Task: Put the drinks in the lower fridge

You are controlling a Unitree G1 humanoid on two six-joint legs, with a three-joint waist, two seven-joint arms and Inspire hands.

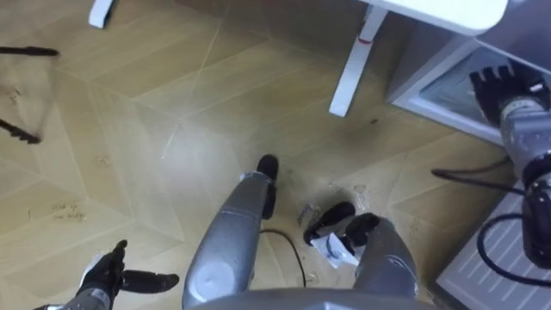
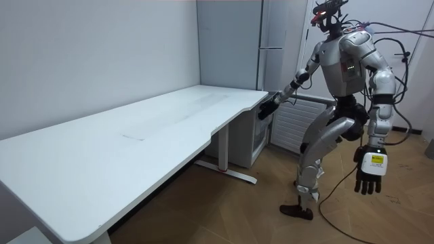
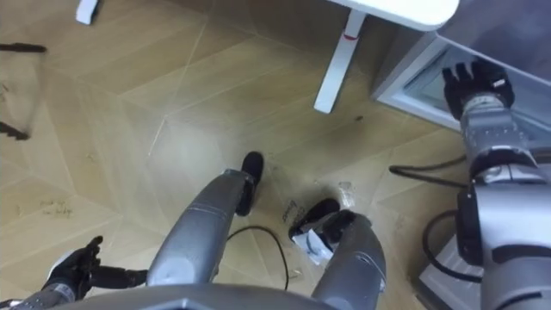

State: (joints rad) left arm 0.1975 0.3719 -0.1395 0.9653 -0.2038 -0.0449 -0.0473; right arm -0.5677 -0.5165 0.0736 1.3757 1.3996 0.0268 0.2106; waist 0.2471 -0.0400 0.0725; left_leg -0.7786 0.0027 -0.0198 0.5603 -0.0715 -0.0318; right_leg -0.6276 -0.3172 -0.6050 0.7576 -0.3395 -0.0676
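Since nothing is carried, loading looks nearly done: the right hand (image 1: pixel 504 86), fingers spread, reaches toward the lower fridge (image 1: pixel 448 86) at two o'clock beside the counter (image 2: pixel 149 129), and the left hand (image 1: pixel 112 275) hangs open at seven o'clock. Where the drinks stand cannot be seen.

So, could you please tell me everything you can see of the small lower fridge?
The lower fridge is a small, pale-framed box with a glass front, standing on the wood floor beside the white table leg. Its door looks shut. The right hand, open, hovers at its top front; touch is unclear.
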